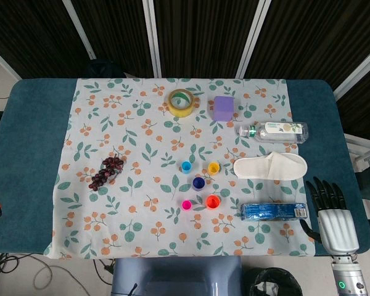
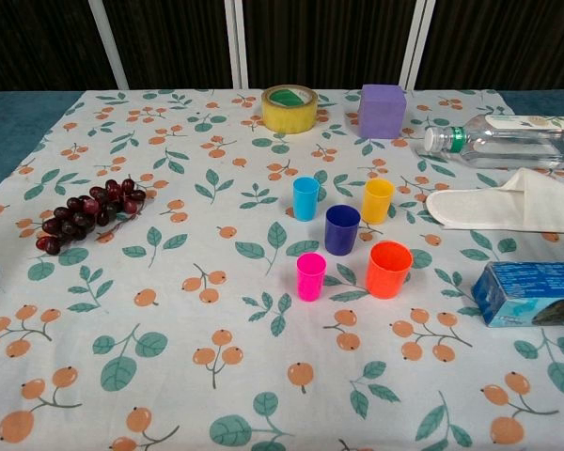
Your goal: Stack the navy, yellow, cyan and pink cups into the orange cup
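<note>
On the counter (image 1: 31, 154), over a leaf-and-berry cloth (image 1: 135, 222), everything places itself around the navy cup (image 1: 198, 182). Far to its left lies a bunch of dark grapes (image 1: 106, 171). Just left and behind it stands the cyan cup (image 1: 186, 166), and left and in front of it the pink cup (image 1: 187, 204); in the chest view all the cups stand upright and apart. Well behind it sits a roll of yellow tape (image 1: 181, 102). The yellow cup (image 1: 214, 168) stands just right and behind it, the orange cup (image 1: 213, 201) just right and in front, empty. Behind and to the right rests a purple block (image 1: 224, 108), then a clear water bottle (image 1: 272, 131) on its side. To its right lies a white slipper (image 1: 271, 166), with a blue packet (image 1: 274, 211) in front of that. Farthest right, past the cloth's edge, the right hand (image 1: 330, 209) hovers with fingers spread, holding nothing. The left hand shows only at the left edge of the head view
</note>
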{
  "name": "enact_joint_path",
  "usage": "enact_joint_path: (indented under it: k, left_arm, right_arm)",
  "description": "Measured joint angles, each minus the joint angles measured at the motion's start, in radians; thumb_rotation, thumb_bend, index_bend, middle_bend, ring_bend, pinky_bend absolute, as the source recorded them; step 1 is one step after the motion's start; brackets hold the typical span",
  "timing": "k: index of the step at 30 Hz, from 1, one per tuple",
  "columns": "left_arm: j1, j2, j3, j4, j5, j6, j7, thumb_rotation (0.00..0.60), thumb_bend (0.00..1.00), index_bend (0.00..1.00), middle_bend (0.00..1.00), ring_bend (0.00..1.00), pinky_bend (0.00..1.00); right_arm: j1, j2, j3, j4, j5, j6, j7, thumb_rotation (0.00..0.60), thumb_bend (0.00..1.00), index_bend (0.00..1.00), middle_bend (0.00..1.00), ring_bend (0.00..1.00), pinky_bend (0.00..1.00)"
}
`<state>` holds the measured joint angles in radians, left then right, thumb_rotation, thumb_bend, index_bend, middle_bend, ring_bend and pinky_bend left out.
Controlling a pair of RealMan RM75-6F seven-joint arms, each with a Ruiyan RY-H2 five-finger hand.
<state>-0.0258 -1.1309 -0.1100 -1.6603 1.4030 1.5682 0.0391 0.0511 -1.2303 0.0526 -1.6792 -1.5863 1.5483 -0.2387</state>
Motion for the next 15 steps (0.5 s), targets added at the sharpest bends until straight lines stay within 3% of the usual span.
enact_joint_path:
  k: [15]
  left_arm:
    - [0.002,0.001,0.001,-0.002,0.004,0.004,0.002,0.600,0.77,0.14,0.01,0.00,0.00]
  right_arm:
    - [0.000,0.011,-0.010,-0.010,-0.014,-0.002,0.028,0.600,0.31,0.00,0.00,0.00,0.06]
